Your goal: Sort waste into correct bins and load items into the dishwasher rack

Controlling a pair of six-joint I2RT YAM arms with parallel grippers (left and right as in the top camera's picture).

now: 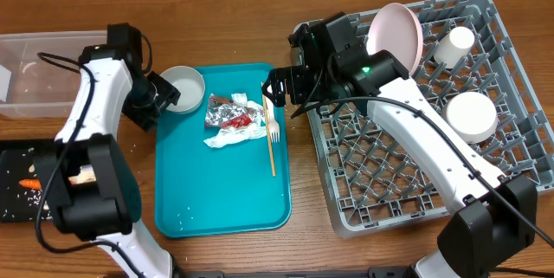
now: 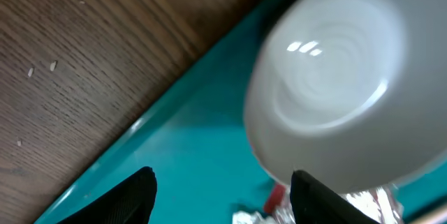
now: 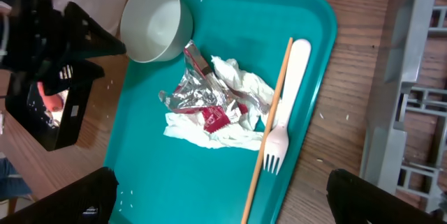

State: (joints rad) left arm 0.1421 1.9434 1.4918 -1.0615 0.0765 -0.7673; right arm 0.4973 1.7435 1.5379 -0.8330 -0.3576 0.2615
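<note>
Got the rack (image 1: pixel 363 183) filling the right side, with the plate (image 1: pixel 398 31) stood on edge at the back, the cup (image 1: pixel 454 44) just beside it and the rack bowl (image 1: pixel 472 115) upside down further along. Then the teal tray (image 1: pixel 216 183), dead centre. Clear tub (image 1: pixel 43 74) up at top left, black tray (image 1: pixel 13 165) below it at the left edge.

On to the arms. Left gripper (image 2: pixel 222 182) down at the teal tray's top-left corner, jaws spread with only bare teal between them, nothing pinched, right up against the tray bowl (image 1: pixel 183 87), upright in that corner. Actual contact with the rim: can't tell. Right gripper (image 3: pixel 220 196) hanging over the teal tray's top-right corner, jaws wide apart and empty, above the fork (image 1: pixel 271 118).

Smaller stuff on the teal tray: napkin (image 1: pixel 227 138) crumpled in the middle with the wrapper (image 1: pixel 229 113) lying on it. Fork just right of those, tines toward the near edge, and a wooden stick (image 1: pixel 272 161) alongside, touching it.

Tiny bits last: carrot (image 1: pixel 30 182) and rice crumbs (image 1: pixel 30 193) in the black tray.
</note>
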